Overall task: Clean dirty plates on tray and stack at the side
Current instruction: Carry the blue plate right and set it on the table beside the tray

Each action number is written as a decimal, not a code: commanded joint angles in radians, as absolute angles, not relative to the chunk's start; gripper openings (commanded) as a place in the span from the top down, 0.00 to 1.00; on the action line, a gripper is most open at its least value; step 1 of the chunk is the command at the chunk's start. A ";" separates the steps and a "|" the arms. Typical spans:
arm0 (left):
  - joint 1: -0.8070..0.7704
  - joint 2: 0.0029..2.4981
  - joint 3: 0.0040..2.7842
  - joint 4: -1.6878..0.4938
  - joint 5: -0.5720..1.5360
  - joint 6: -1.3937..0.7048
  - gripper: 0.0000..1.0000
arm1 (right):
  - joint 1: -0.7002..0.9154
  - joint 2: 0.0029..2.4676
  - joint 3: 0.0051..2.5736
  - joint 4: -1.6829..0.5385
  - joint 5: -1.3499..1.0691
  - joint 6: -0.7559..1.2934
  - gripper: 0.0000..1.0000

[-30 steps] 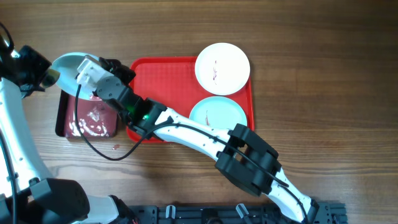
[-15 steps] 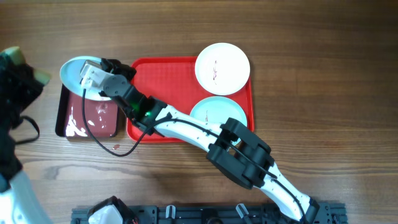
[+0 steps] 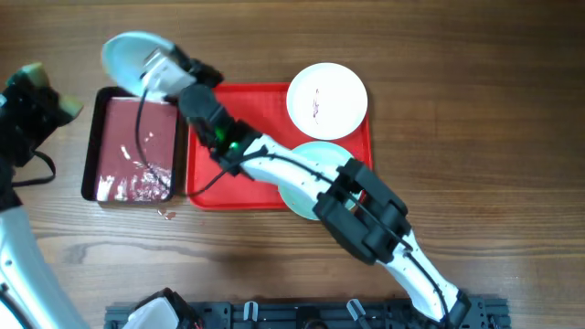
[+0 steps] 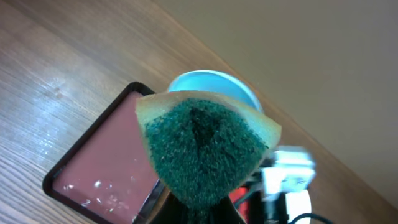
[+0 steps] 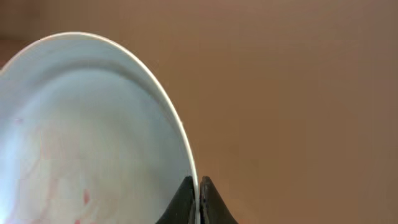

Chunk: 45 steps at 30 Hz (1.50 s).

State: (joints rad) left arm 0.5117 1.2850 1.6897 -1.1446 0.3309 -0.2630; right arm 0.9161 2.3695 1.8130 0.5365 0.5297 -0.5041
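Right tool [image 5: 199, 191] is pinched tight on the rim of the held mint plate [image 5: 87, 130], which is tilted up off the worktop [image 3: 457, 55] over the far edge of the maroon tray [image 3: 128, 137] (faint reddish smears show on its face in the right wrist view). Left tool [image 3: 27, 96] is at the worktop's left side, clamped on a sponge [image 4: 202, 146], green scouring face toward its wrist camera, well apart from that plate. White plate [image 3: 327, 100] lies in the red tray's [image 3: 265, 110] far right corner, second mint plate [image 3: 320, 153] in the near right corner, partly under the right arm.
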 commanded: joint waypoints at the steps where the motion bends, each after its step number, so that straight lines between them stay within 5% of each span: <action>1: 0.514 1.341 1.706 -1.141 0.351 -0.238 0.96 | 0.854 2.355 1.832 0.451 0.585 -0.320 0.96; 7: 0.514 1.409 1.706 -1.137 0.351 -0.238 0.96 | 0.700 2.160 1.832 -0.297 0.352 0.257 0.96; 10: 0.495 1.457 1.705 -1.142 0.351 -0.238 0.96 | 0.587 2.008 1.832 -0.701 0.199 0.291 0.96; 15: 0.342 1.561 1.681 -1.142 0.295 -0.238 0.96 | 0.196 1.922 1.824 -1.049 -0.241 0.292 0.96; 23: 0.039 1.769 1.640 -1.112 0.239 -0.243 0.96 | -0.249 1.922 1.438 -1.022 -0.152 0.352 0.96; 29: 0.026 1.768 1.640 -1.096 0.238 -0.243 0.96 | -0.296 1.922 1.198 -0.860 -0.077 0.400 0.95; 33: 0.024 1.769 1.640 -1.096 0.237 -0.242 0.96 | -0.289 1.917 1.521 -1.066 -0.269 0.229 0.63; 37: 0.021 1.772 1.640 -1.096 0.237 -0.237 0.96 | -0.168 1.900 1.589 -1.177 -0.531 0.025 0.63; 45: -0.035 1.805 1.640 -1.104 0.200 -0.212 0.96 | 0.257 1.906 1.277 -1.005 -0.305 0.241 0.67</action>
State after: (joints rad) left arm -0.0376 1.8019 1.6409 -1.1049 0.2161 -0.2363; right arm 0.2253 1.9018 1.3273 -1.0443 -0.3832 0.1471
